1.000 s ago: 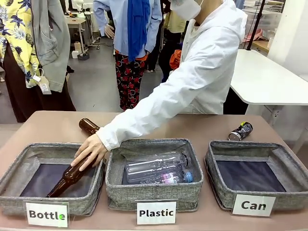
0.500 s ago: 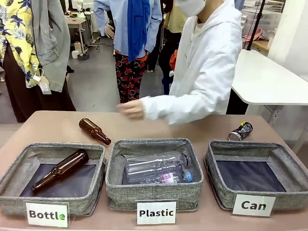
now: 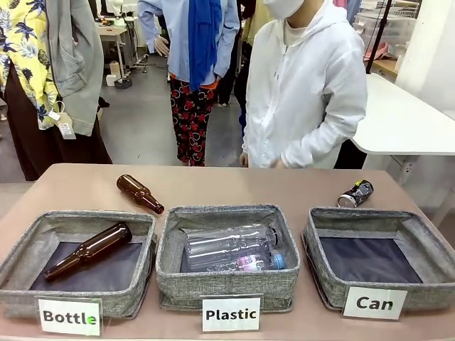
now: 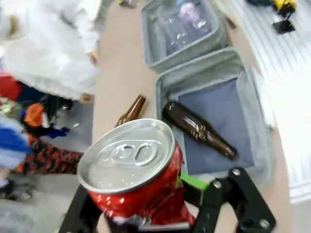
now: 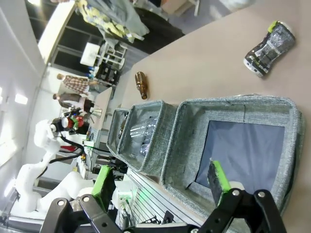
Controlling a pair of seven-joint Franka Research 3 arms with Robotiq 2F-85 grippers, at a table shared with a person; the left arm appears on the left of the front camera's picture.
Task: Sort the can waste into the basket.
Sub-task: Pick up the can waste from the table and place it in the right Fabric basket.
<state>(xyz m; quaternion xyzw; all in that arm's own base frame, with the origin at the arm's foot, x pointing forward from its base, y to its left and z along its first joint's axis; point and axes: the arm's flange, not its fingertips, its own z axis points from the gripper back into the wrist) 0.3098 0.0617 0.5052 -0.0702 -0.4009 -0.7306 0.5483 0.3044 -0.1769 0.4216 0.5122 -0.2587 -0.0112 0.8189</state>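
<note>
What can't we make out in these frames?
- Red can, left wrist view: lower part hidden by left gripper and bottom edge.
- Black can, front view: print too small to read.
- Plastic basket, front view: bottle count unclear, clear bottles overlap.

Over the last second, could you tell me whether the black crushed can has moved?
No. The black can sits just behind the Can basket's far rim, exactly as before.

Bright, even indoor light — left wrist view blurred.
</note>
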